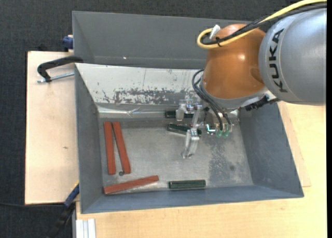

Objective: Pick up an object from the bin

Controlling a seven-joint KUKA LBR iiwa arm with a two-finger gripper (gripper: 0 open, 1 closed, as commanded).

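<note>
My gripper (pixel 189 148) hangs low over the middle of the bin, a little towards the back wall, under the orange wrist cover. Two short dark bars (pixel 175 126) stick out to the left from beneath it. I cannot tell whether they are loose sticks or parts of the gripper. The nearest clearly loose thing is a dark green stick (pixel 187 184) lying flat along the front wall, well below the gripper. Nothing shows as held.
Two red sticks (pixel 115 148) lie side by side near the left wall. A third red stick (pixel 130 184) lies along the front wall at the left. The arm covers the bin's back right part.
</note>
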